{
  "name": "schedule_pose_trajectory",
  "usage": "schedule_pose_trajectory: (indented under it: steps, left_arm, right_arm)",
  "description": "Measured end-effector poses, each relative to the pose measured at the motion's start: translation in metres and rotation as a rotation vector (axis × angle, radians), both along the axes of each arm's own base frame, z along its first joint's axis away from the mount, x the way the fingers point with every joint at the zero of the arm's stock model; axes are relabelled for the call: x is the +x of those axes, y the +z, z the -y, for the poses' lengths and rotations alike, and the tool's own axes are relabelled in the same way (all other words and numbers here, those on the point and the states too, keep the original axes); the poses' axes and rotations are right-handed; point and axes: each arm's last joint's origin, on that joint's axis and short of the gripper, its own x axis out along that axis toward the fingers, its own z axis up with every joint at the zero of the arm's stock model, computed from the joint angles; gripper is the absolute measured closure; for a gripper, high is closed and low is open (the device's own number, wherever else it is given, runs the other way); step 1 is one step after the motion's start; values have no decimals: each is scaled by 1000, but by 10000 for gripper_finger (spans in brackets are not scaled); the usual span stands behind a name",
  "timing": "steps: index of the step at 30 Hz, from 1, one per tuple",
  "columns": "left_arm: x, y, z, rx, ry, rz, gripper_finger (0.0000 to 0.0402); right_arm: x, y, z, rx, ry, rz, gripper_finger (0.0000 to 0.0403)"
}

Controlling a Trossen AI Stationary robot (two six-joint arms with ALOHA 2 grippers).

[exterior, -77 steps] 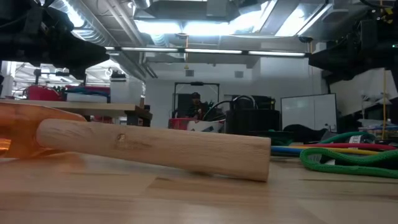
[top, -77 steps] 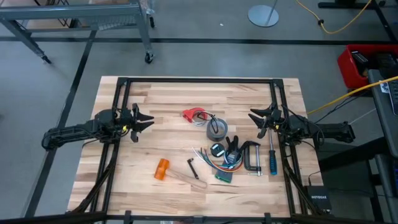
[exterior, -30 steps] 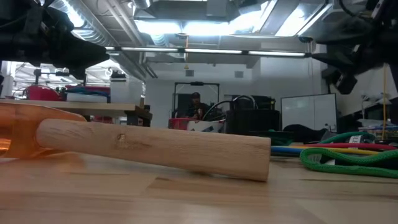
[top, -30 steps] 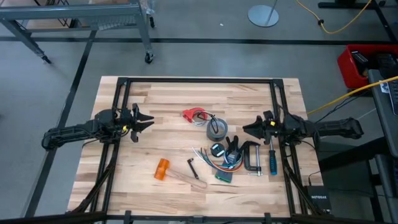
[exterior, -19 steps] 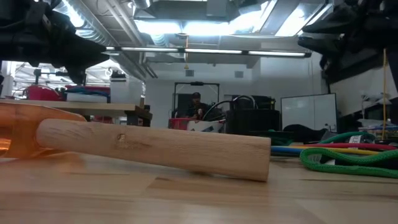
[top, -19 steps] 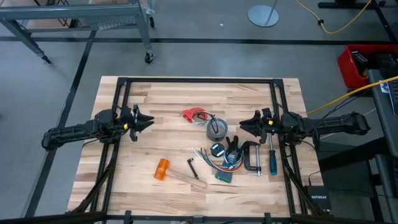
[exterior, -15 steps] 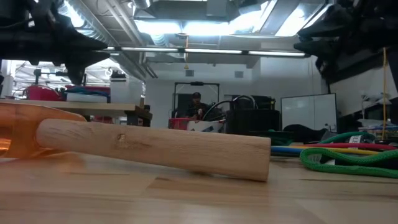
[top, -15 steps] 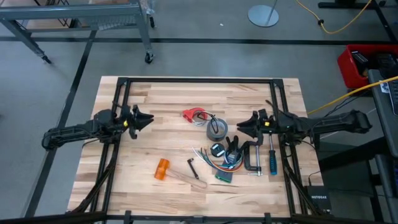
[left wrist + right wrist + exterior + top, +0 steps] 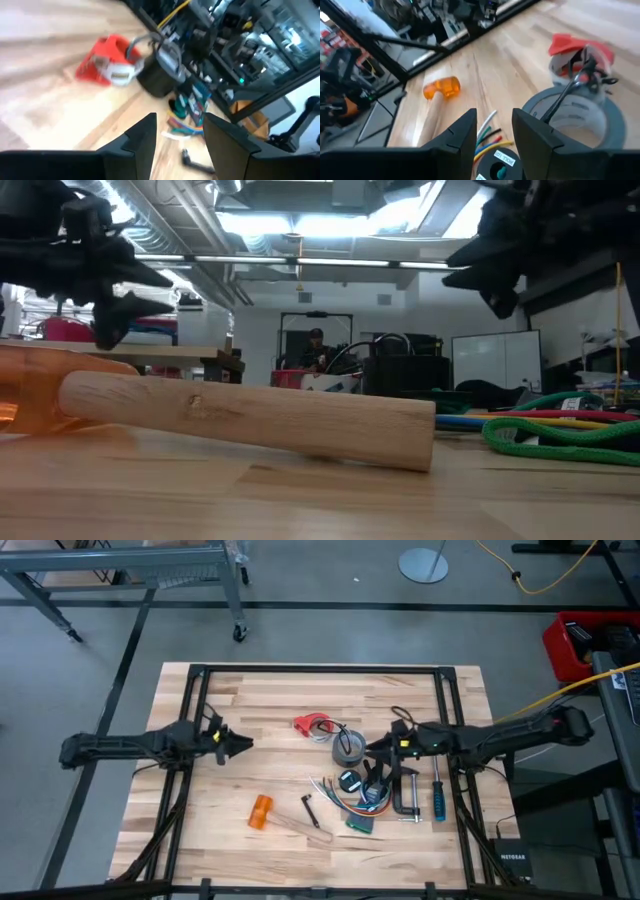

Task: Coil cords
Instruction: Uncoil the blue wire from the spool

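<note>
A thin dark cord ending in a red plastic piece [image 9: 311, 725] lies on the table at the far side of the grey tape roll [image 9: 348, 746], and part of it runs across the roll's top [image 9: 568, 92]. The red piece also shows in the left wrist view [image 9: 102, 60]. A small black round puck [image 9: 349, 781] lies with a bundle of coloured wires [image 9: 345, 802] nearer the front. My left gripper [image 9: 243, 745] is open and empty, left of the red piece. My right gripper [image 9: 374, 746] is open and empty, just right of the tape roll.
A mallet with an orange head [image 9: 261, 812] and a wooden handle [image 9: 250, 420] lies front left. A black hex key [image 9: 311, 810], a black clamp [image 9: 405, 792], a blue-handled screwdriver [image 9: 438, 796] and a green board [image 9: 361, 823] lie around the wire bundle.
My right gripper has gone toward the table's left edge and now stands beside the tape roll. My left gripper has gone down a little. Nothing on the table has moved.
</note>
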Motion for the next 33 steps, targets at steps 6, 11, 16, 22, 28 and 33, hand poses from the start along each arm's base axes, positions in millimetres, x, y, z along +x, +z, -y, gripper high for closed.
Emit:
schedule_pose_trajectory:
  steps: [6, 11, 16, 22, 28, 33]
  left_arm:
    - [7, -6, 4, -5, -2, -62, 247]
    - [10, -9, 5, 2, 11, -97, 247]
    - [13, -9, 5, 9, 10, -88, 247]
    - [14, -9, 5, 9, 10, -92, 247]
    - [14, -9, 5, 18, 8, -94, 247]
    - [14, -9, 5, 22, 8, -95, 247]
  right_arm:
    - [20, -7, -3, 30, 67, -196, 274]
    - [31, -10, -4, 38, 79, -376, 274]
    - [39, -12, -5, 69, 59, -456, 274]
    - [41, -24, -5, 145, 25, -534, 274]
    - [43, -39, -6, 202, -3, -623, 274]
    - [47, -51, -7, 222, 8, -673, 274]
